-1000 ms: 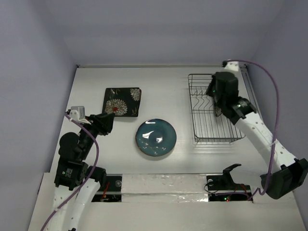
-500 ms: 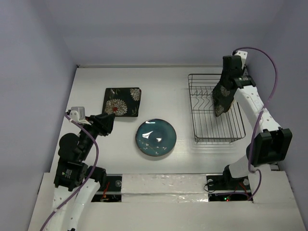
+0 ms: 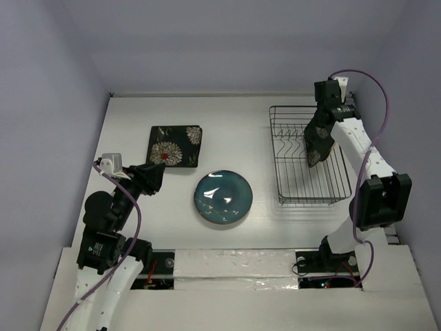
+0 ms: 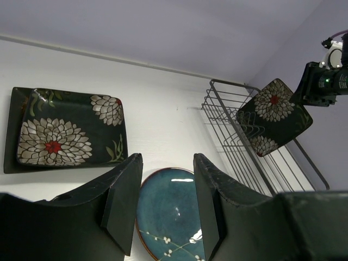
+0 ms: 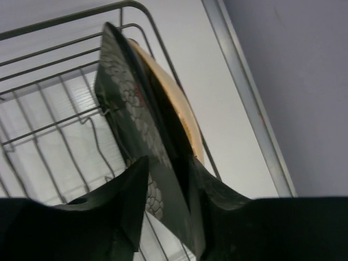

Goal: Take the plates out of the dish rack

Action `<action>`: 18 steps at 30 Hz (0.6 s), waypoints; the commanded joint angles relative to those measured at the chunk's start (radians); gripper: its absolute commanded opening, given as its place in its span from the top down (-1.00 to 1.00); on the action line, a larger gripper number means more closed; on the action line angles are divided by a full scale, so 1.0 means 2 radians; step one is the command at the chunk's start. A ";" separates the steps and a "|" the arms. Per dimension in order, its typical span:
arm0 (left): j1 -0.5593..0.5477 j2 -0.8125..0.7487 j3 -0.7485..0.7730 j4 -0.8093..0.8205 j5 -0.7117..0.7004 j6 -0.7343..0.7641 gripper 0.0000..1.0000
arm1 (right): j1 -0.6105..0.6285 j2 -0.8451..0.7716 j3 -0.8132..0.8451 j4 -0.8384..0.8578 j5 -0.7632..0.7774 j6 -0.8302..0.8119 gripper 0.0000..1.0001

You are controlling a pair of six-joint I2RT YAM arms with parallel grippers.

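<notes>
The wire dish rack (image 3: 306, 186) stands at the right. My right gripper (image 3: 321, 129) is over its far right side, and its jaws are closed on the top edge of a square black flowered plate (image 3: 315, 146), which stands tilted in the rack. In the right wrist view the gripper (image 5: 166, 163) straddles this plate (image 5: 128, 103), and the cream plate (image 5: 187, 122) stands right behind it. Another square flowered plate (image 3: 175, 145) lies face up on the table. The round teal plate (image 3: 222, 196) lies at the middle. My left gripper (image 3: 153, 178) is open and empty above the table.
The back wall runs behind the rack and the right wall is close beside it. In the left wrist view the rack (image 4: 255, 157), the held plate (image 4: 274, 117) and the round teal plate (image 4: 174, 206) show. The taped table edge (image 3: 234, 265) is in front.
My right arm has swung its elbow from the front right up beside the rack. The gripper now reaches the plate from the far right corner. The left arm has not moved.
</notes>
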 commanded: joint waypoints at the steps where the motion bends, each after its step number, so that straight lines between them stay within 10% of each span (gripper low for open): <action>1: -0.002 -0.004 -0.003 0.024 0.002 0.002 0.21 | -0.003 0.019 0.024 -0.008 -0.014 -0.005 0.24; 11: -0.002 -0.002 -0.002 0.024 0.002 0.002 0.21 | -0.003 0.072 0.040 -0.012 -0.027 -0.010 0.20; 18: -0.002 0.002 -0.003 0.024 0.001 0.002 0.21 | -0.003 0.018 0.034 -0.001 -0.004 -0.015 1.00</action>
